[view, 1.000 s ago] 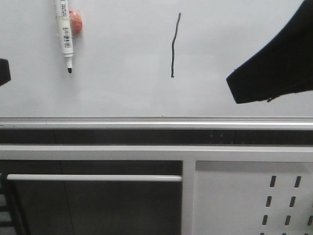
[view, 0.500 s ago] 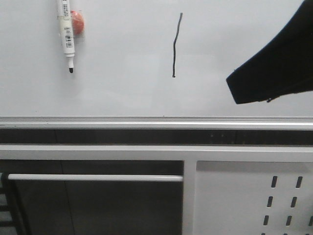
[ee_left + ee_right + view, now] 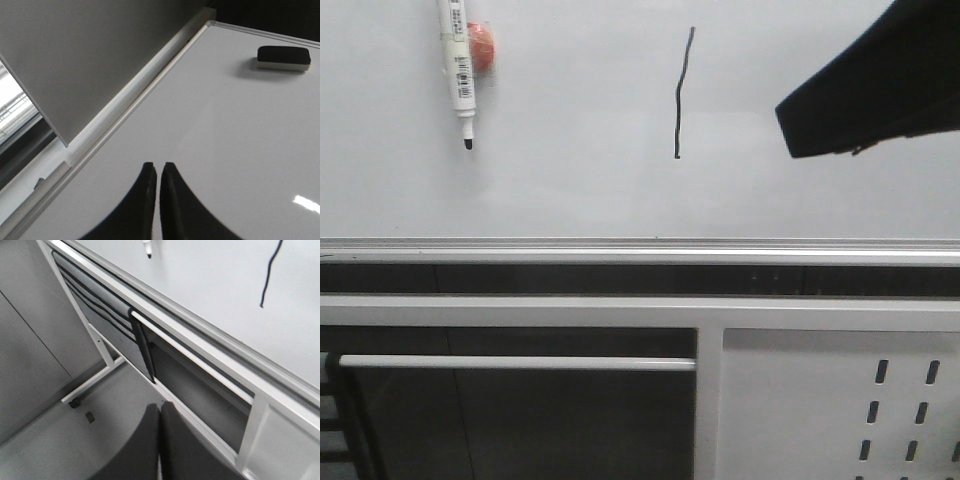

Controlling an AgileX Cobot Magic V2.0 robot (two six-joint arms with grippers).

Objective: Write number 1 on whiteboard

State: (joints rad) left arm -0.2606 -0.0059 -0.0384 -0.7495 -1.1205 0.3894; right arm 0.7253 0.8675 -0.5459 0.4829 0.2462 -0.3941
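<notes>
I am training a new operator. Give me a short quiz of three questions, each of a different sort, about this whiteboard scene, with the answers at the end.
1. True or false: the number 1 is already drawn on the whiteboard.
2. Multiple choice: in the front view, the marker pen lies where from the stroke? A) to its left B) to its right C) directly below it
3. Fill in: in its wrist view, the fingers of the left end effector are ____ and hold nothing.

Key
1. True: a thin black vertical stroke is there.
2. A.
3. Closed, as are those of the right end effector.
</notes>
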